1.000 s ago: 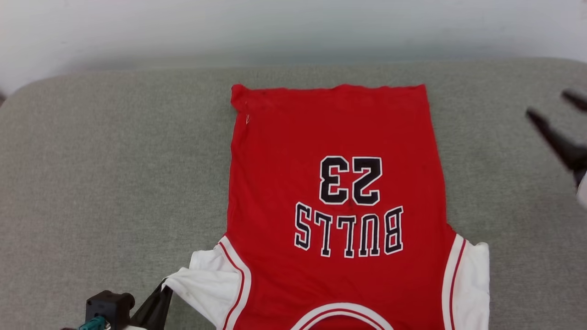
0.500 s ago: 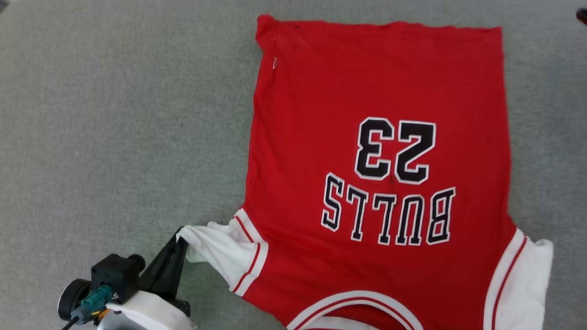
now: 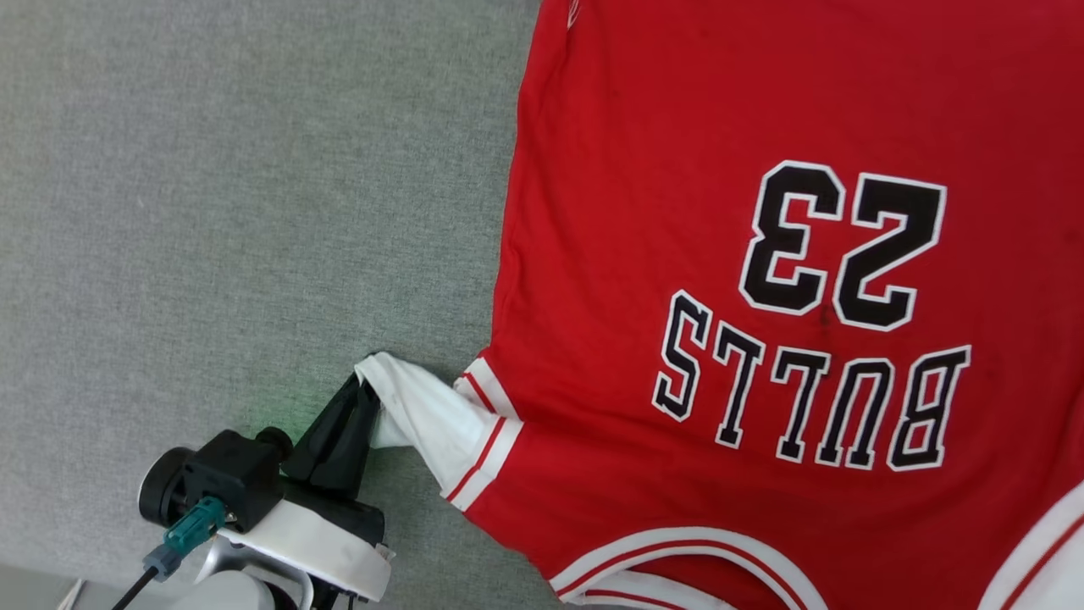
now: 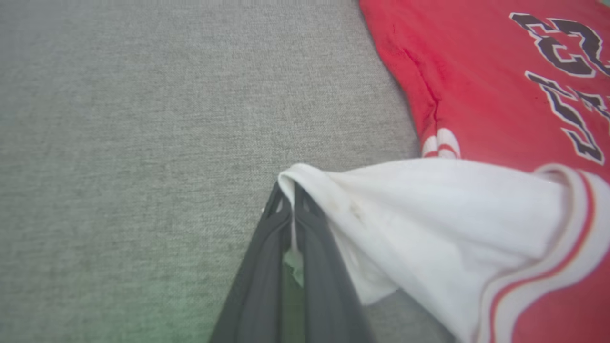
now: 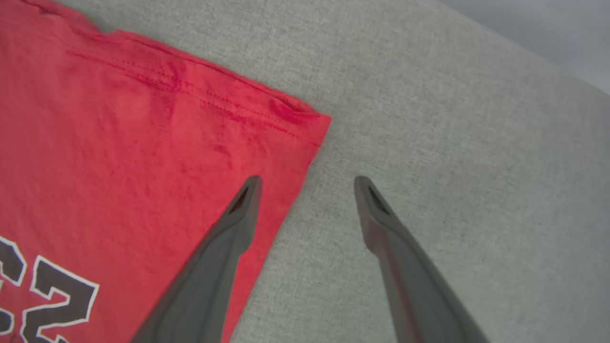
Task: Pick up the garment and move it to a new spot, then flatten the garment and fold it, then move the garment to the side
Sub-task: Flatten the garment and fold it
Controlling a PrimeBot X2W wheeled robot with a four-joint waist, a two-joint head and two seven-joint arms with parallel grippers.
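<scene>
Garment (image 3: 644,212) is lying spread out, print side up, on the grey cushion (image 3: 212,212). The left gripper (image 3: 368,394) is pinching the edge of its white sleeve (image 3: 428,419), holding it raised off the cushion. The right gripper (image 5: 307,182) is hovering empty, jaws spread wide, above the garment's side edge.

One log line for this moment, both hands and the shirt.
shirt: spread print-up on cushion | left hand: shut on sleeve | right hand: open, at hem corner
</scene>
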